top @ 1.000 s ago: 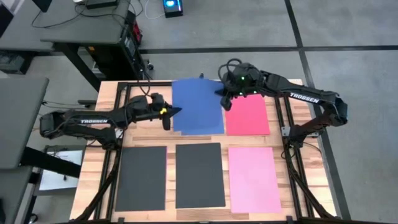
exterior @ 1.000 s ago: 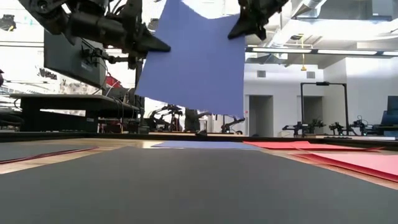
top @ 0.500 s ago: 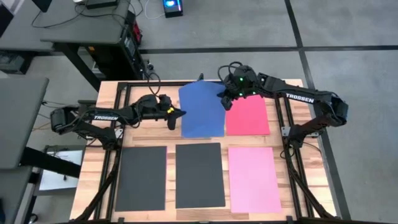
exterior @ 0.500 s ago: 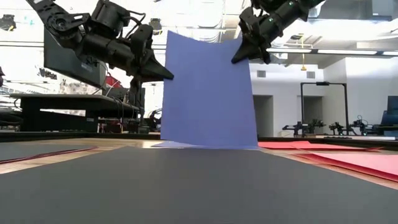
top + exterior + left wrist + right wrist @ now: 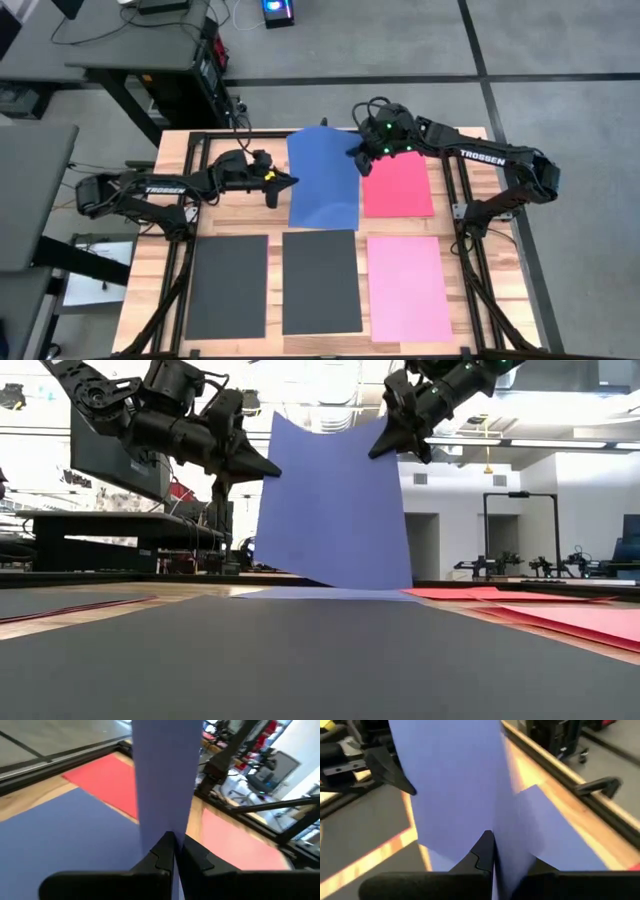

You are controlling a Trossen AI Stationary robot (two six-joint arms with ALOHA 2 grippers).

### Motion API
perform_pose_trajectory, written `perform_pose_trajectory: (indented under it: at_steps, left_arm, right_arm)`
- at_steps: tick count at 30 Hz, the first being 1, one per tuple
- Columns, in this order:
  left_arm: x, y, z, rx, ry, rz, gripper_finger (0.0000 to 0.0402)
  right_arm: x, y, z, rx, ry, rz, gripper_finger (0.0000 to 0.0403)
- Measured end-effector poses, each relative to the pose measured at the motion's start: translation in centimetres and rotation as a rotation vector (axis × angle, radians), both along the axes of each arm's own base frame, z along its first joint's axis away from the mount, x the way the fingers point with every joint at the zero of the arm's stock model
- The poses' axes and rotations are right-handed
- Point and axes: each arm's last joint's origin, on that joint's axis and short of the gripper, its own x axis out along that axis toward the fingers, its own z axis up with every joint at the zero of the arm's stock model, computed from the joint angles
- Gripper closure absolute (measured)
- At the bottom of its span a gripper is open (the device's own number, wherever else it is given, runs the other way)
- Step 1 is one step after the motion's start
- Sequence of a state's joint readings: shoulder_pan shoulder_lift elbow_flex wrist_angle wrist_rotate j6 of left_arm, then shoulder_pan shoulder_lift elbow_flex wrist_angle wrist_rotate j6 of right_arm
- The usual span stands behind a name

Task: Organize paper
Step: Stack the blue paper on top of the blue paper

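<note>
Blue sheet (image 5: 323, 180) is held up off the table at 12 o'clock, pinched at opposite edges: left gripper (image 5: 287, 180) clamped on its 9 o'clock edge, right gripper (image 5: 357, 154) on its 2 o'clock corner. Another blue sheet (image 5: 330, 593) lies beneath. Red sheet (image 5: 398, 187) lies at 3 o'clock of it; pink sheet (image 5: 408, 288) and two dark sheets (image 5: 320, 281) lie along 6 o'clock. Paper is judged light, floppy, easily creased; edge pinches are best, kept level.
</note>
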State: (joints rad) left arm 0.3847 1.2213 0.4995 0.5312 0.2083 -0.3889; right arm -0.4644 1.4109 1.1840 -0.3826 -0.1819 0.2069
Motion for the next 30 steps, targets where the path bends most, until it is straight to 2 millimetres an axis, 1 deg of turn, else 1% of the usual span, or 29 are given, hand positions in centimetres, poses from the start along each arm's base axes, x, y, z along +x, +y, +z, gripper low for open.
perform_pose_trajectory:
  at_steps: [4, 13, 16, 22, 26, 30]
  left_arm:
    - [-0.1, -0.2, 0.3, -0.023, -0.018, -0.052, 0.0402]
    - [0.1, -1.0, 0.3, -0.072, -0.025, -0.149, 0.0402]
    - [0.2, -1.2, 0.3, -0.079, -0.024, -0.168, 0.0402]
    - [0.1, -1.0, 0.1, -0.078, -0.006, -0.159, 0.0402]
    - [-0.1, -0.1, -0.7, -0.081, 0.05, -0.099, 0.0402]
    - [0.0, 0.6, -1.6, -0.096, 0.088, -0.068, 0.0402]
  right_arm:
    - [0.1, 0.6, -0.2, 0.051, 0.011, 0.023, 0.0403]
    - [1.0, 3.7, -0.5, 0.116, 0.04, 0.139, 0.0403]
    - [1.1, 4.1, -0.6, 0.138, 0.051, 0.15, 0.0403]
    - [0.9, 3.5, -0.8, 0.146, 0.063, 0.127, 0.0403]
    - [0.5, 2.6, -0.9, 0.147, 0.064, 0.094, 0.0403]
    - [-0.2, 1.5, -2.6, 0.168, 0.105, 0.047, 0.0403]
